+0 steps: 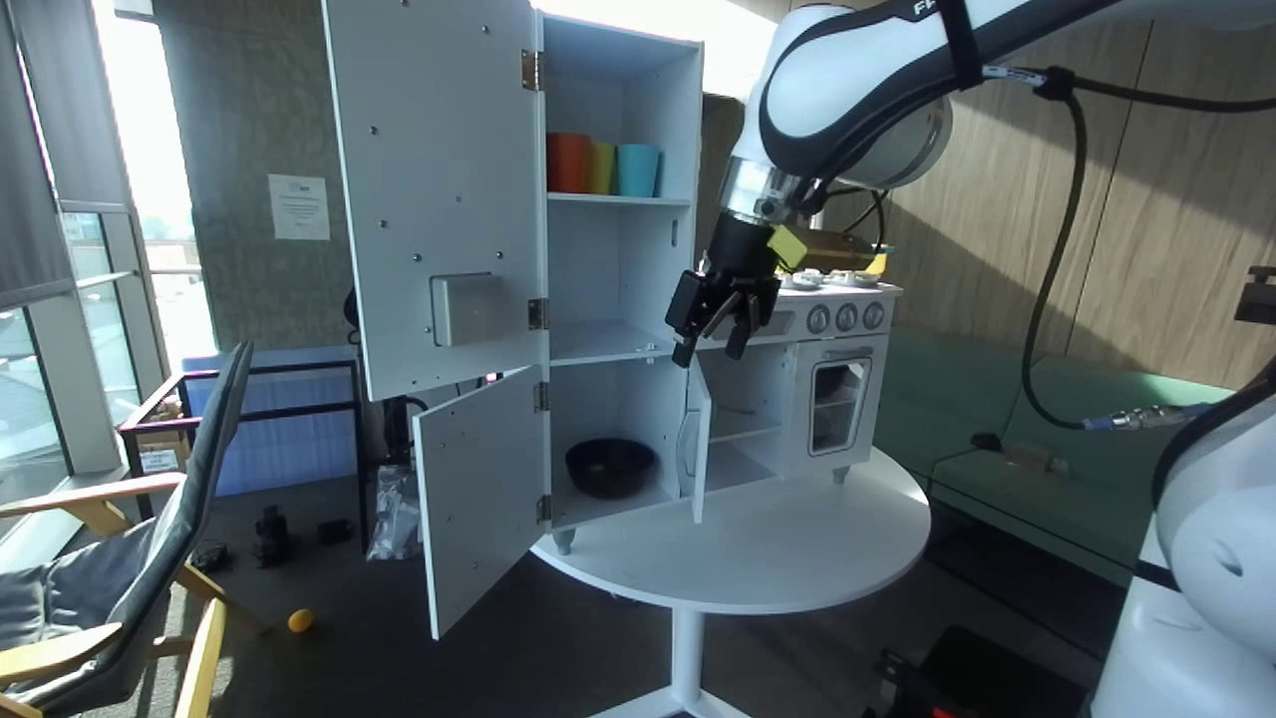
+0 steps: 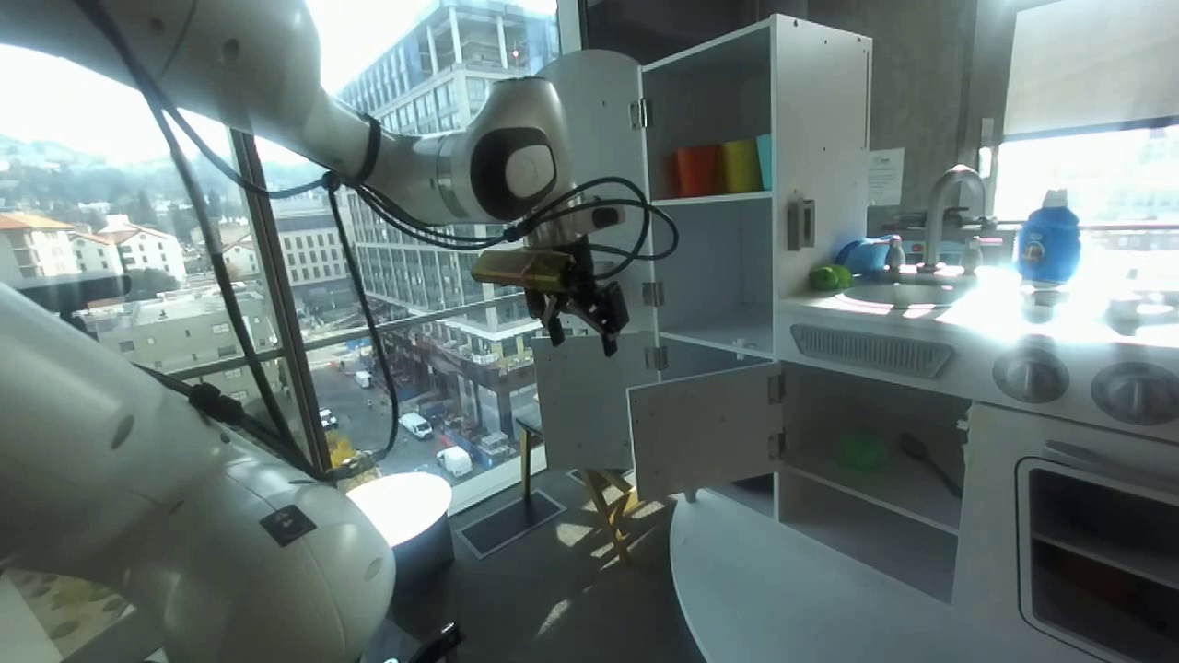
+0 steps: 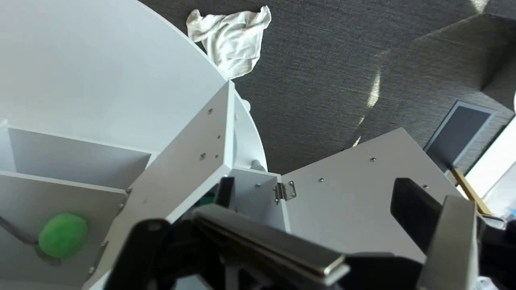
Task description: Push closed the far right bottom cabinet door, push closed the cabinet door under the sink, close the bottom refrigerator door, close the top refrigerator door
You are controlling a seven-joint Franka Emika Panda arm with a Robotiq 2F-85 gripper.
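The far right bottom door, with a window (image 1: 840, 394) (image 2: 1101, 543), stands shut in both exterior views. The cabinet door under the sink (image 1: 702, 444) (image 2: 705, 428) (image 3: 181, 161) stands open, swung out. The bottom refrigerator door (image 1: 483, 499) (image 2: 594, 401) (image 3: 354, 193) is wide open. The top refrigerator door (image 1: 439, 199) (image 2: 603, 138) is also wide open and partly behind the arm in an exterior view. My gripper (image 1: 710, 351) (image 2: 583, 343) (image 3: 318, 197) points down, open and empty, above the opened lower doors. In the wrist view its fingers hide part of the door under the sink.
The toy kitchen stands on a round white table (image 1: 778, 558). Cups (image 1: 568, 163) sit on the upper refrigerator shelf and a black bowl (image 1: 610, 467) on its bottom. A green object (image 3: 63, 235) lies under the sink. A blue bottle (image 2: 1048, 239) stands on the counter.
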